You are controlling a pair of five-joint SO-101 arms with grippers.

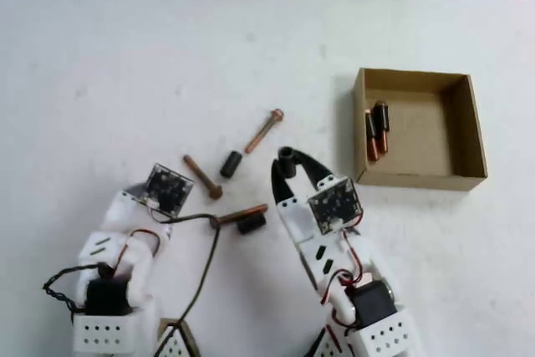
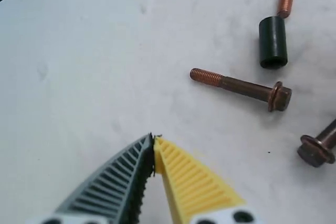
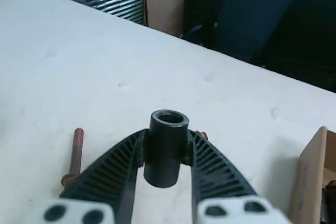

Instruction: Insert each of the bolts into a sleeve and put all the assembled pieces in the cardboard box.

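Clamping an upright sleeve, the right gripper hovers near the cardboard box (left gripper closed, empty).

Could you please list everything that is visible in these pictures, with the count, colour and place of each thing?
loose bolts: three, copper, on the table left of the box
loose sleeves: two, black, one among the bolts, one close beside the bolt nearest the arms
held sleeve: one, black, upright in the right gripper
assembled pieces: two, copper and black, side by side inside the box
cardboard box: one, brown, open, on the table's right part
table: one, white
left gripper: one, grey and yellow, shut, over bare table
right gripper: one, black, shut on the sleeve, left of the box
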